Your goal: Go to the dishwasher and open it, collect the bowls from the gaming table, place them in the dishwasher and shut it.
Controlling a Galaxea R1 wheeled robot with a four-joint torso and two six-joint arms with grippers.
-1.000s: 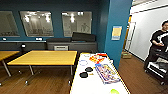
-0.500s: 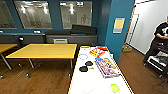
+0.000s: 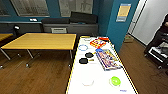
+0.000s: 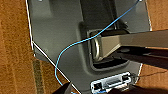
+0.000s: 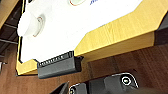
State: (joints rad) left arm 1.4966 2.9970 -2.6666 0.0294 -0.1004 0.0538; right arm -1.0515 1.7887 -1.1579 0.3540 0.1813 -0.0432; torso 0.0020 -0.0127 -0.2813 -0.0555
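A long white worktop with a thin yellow edge, the gaming table (image 3: pixel 100 75), runs away from the camera across a brown wooden floor (image 3: pixel 37 75). On it, at the near end, a green bowl (image 3: pixel 114 81) sits beside a pale shallow bowl (image 3: pixel 87 82). Farther along the gaming table lie two dark round dishes (image 3: pixel 83 60), a colourful board-game box (image 3: pixel 108 59), a blue-rimmed ring-shaped dish (image 3: pixel 82 47) and a red and yellow game box (image 3: pixel 97 43). Just beside the gaming table, on its left, stands a yellow-topped table (image 3: pixel 42 40) on thin metal legs, with floor open between the legs. Beyond the gaming table's far end is a grey cabinet (image 3: pixel 70 28) against a dark teal wall (image 3: pixel 53 10), and a teal pillar (image 3: pixel 117 25) with a pale notice rises just beside the far right corner. Well to the right of the gaming table, part of a person in dark clothing (image 3: pixel 160 35) stands by a black rig. The right wrist view looks along the gaming table's yellow edge, where a white bowl (image 5: pixel 28 23) rests on the top. Whether either hand is open or closed cannot be told.
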